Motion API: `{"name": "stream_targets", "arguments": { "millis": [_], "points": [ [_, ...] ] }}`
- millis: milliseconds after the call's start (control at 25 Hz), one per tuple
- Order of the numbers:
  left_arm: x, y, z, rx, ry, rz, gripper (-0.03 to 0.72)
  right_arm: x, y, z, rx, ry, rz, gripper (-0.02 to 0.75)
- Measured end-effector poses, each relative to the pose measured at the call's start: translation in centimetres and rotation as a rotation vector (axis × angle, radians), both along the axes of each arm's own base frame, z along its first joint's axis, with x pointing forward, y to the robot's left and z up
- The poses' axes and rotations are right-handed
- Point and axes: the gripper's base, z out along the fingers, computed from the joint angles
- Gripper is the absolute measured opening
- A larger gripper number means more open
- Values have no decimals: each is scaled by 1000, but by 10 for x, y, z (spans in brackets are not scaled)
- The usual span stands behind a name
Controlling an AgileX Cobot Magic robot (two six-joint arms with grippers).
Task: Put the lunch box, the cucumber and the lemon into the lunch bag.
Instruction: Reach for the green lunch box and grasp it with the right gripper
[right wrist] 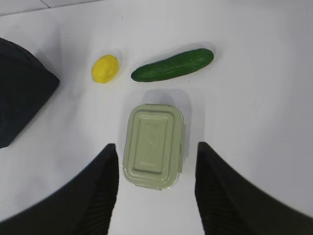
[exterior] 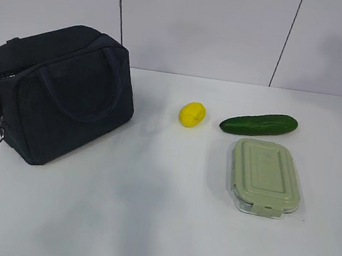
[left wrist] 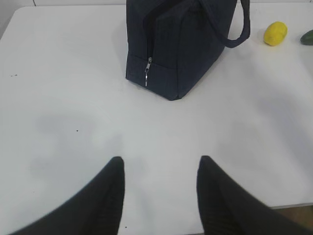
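Exterior view: the navy lunch bag (exterior: 57, 93) sits on the white table (exterior: 147, 224). Right of the bag lies the lemon (exterior: 192, 114), further right the cucumber (exterior: 258, 124), the green-lidded lunch box (exterior: 265, 176) just in front of it. Left gripper (left wrist: 160, 169) hangs spread, empty, facing the bag; right gripper (right wrist: 156, 156) spread above the box.

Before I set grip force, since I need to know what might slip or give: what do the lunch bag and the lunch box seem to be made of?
The lunch bag looks like matte dark navy woven fabric: soft rounded corners, limp loop handles, a metal zipper pull. The lunch box looks like a pale green plastic lid, smooth with a dull sheen, over a clear base that could be glass or plastic.
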Motion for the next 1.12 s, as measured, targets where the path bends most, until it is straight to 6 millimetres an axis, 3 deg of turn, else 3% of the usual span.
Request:
{"name": "stream_targets", "arguments": {
  "millis": [200, 440, 600, 800, 1120],
  "points": [
    [0, 0, 0, 0, 0, 0, 340, 29, -27, -20, 146, -19, 57, 405],
    [0, 0, 0, 0, 0, 0, 340, 59, -55, -78, 237, 62, 78, 405],
    [0, 0, 0, 0, 0, 0, 340, 70, -57, -120, 337, 131, 95, 405],
    [0, 0, 0, 0, 0, 0, 340, 60, -52, -165, 379, 218, 142, 405],
    [0, 0, 0, 0, 0, 0, 340, 33, -36, -201, 444, 233, 219, 406]
  ]
}}
